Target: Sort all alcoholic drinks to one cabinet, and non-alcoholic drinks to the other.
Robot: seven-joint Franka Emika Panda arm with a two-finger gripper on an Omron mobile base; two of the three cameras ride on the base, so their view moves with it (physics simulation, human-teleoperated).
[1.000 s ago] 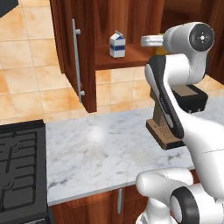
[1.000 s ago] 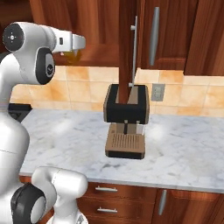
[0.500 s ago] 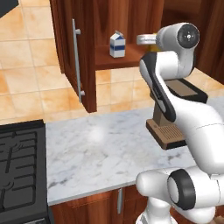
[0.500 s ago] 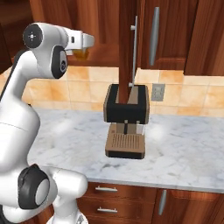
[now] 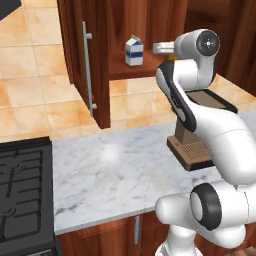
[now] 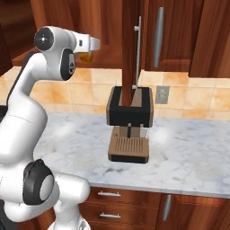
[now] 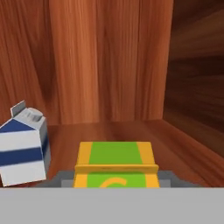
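Note:
My gripper (image 7: 114, 180) is shut on the yellow-orange juice carton (image 7: 114, 162), whose green-topped gable shows between the grey fingers (image 7: 58, 177). It hangs just above the lighter shelf board (image 7: 131, 131) inside the open wall cabinet (image 5: 131, 71). The white-and-blue milk carton (image 7: 23, 147) stands upright on that shelf to the left, apart from the juice carton. In the left base view the gripper (image 5: 163, 48) reaches toward the milk carton (image 5: 133, 51). From the right base view the gripper (image 6: 92, 45) has the juice carton (image 6: 85, 56) under it. The alcoholic drinks are out of view.
The open cabinet door (image 5: 82, 60) with its silver bar handle (image 5: 88, 70) juts out over the marble counter (image 5: 110, 170). A brown and black coffee machine (image 6: 129, 123) stands on the counter below. A closed cabinet with a bar handle (image 6: 157, 37) is at the right. A black stove (image 5: 22, 192) lies left.
The arm's upper joints have swung across and the hand has carried the juice carton a little deeper into the cabinet, toward the milk carton. The jaws have stayed shut.

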